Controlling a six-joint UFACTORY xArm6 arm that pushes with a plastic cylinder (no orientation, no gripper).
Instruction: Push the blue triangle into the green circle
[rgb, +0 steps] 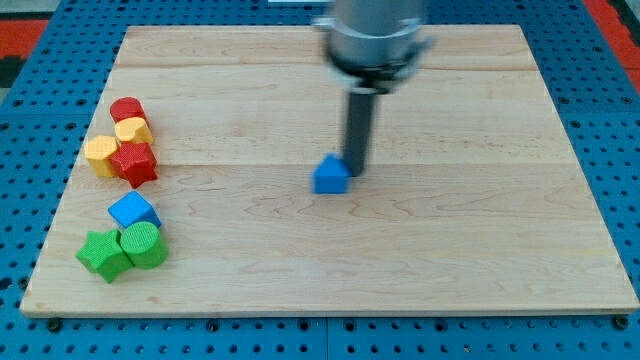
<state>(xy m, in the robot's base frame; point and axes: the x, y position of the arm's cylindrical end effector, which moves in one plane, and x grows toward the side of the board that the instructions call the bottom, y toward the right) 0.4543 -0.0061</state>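
Note:
The blue triangle (331, 176) lies near the middle of the wooden board (450, 250). My tip (355, 172) touches or nearly touches its right side, the dark rod rising toward the view's top. The green circle (143, 244) sits at the lower left, far to the left of the triangle. It is packed against a green star-like block (103, 254) on its left and a blue cube (133, 211) just above it.
A cluster at the left edge holds a red cylinder (127, 109), a yellow block (133, 130), a yellow block (100, 154) and a red star-like block (135, 163). Blue pegboard surrounds the board.

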